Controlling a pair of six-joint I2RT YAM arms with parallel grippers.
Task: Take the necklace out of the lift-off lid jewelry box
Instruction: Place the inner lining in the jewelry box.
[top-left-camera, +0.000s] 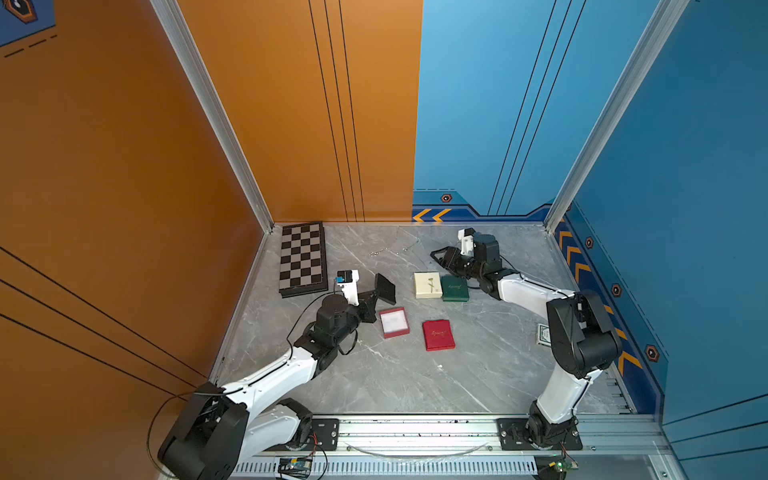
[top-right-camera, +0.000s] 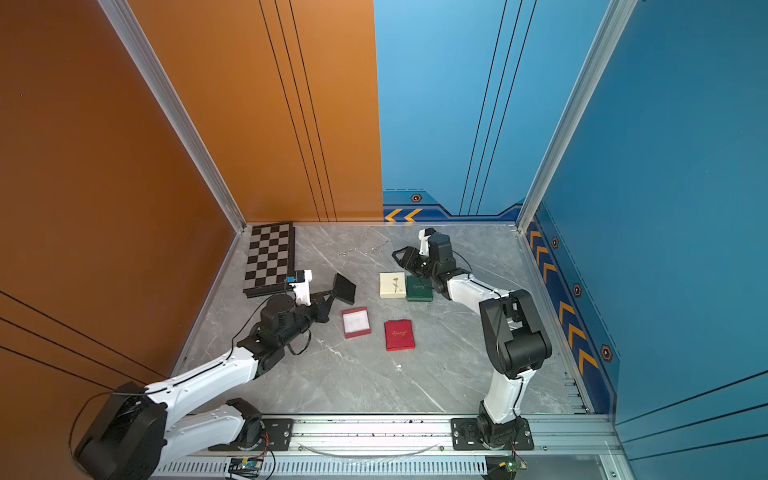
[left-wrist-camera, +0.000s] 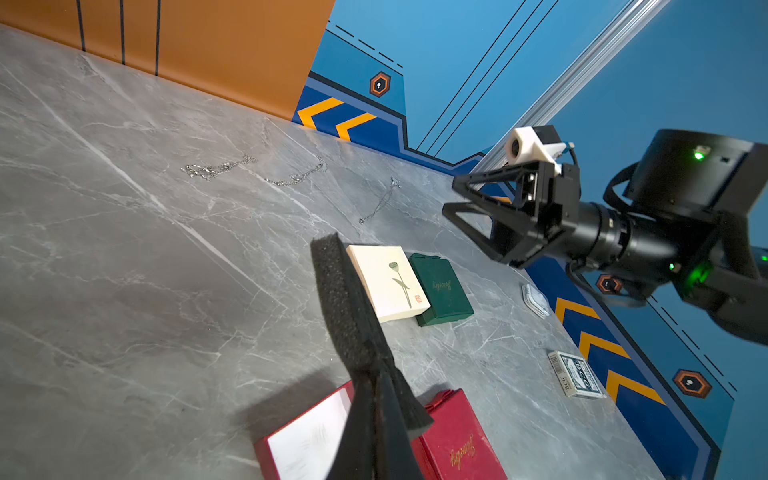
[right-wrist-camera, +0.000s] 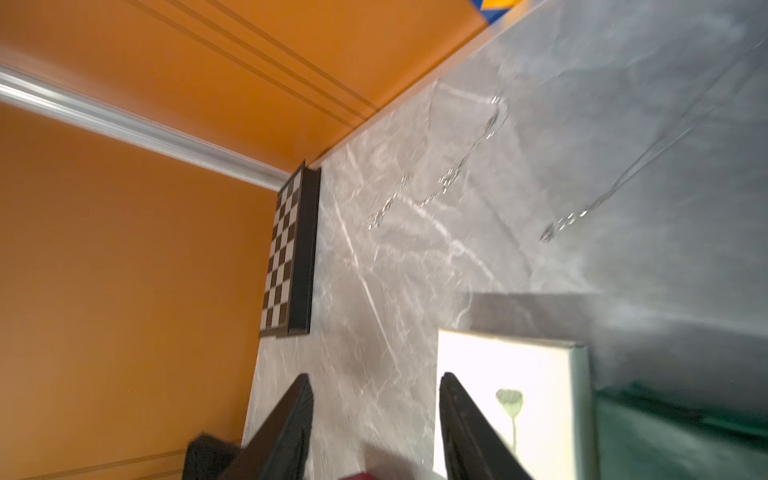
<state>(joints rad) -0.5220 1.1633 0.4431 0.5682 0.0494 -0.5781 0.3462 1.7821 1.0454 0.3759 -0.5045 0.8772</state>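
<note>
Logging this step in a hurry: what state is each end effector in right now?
Left end effector: closed, holding the black foam pad.
Right end effector: open, holding nothing.

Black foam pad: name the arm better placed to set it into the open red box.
Left. The left gripper is shut on the black foam pad, just beside the open red box. The right gripper is open and empty, farther off, past the cream box.

The left arm reaches forward, left gripper (top-left-camera: 376, 293) clamped on a foam pad (top-left-camera: 386, 287); the right arm folds inward, right gripper (left-wrist-camera: 449, 195) raised, jaws apart, empty.
</note>
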